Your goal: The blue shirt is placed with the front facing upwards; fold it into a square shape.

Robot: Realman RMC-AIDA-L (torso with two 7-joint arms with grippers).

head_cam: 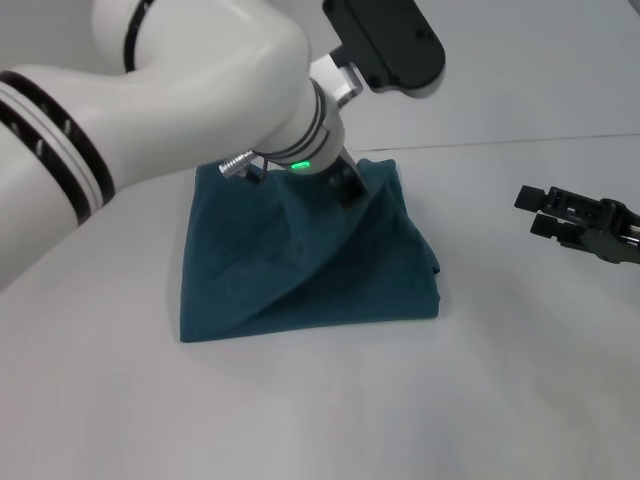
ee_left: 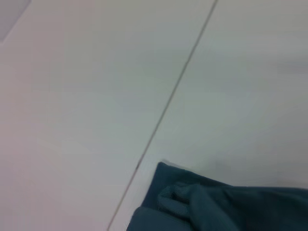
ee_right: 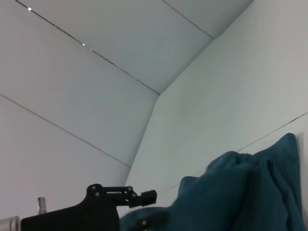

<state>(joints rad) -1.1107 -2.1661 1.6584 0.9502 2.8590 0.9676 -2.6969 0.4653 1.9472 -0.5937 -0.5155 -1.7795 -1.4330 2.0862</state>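
Note:
The blue shirt [head_cam: 300, 270] lies on the white table [head_cam: 330, 410] as a folded, roughly square teal bundle with no lettering showing. Its far right part is pulled up into a ridge that rises to my left gripper [head_cam: 345, 186], which is shut on the fabric at the far edge. In the left wrist view only a bunched corner of the blue shirt [ee_left: 211, 207] shows. The right wrist view has the raised blue shirt [ee_right: 240, 192] with the left gripper [ee_right: 139, 204] dark beside it. My right gripper [head_cam: 535, 213] hovers open to the right, well apart from the cloth.
A thin seam [head_cam: 520, 140] crosses the table behind the shirt, and the same seam [ee_left: 168, 101] shows in the left wrist view. My left arm [head_cam: 180, 90] fills the upper left of the head view and hides the shirt's far left edge.

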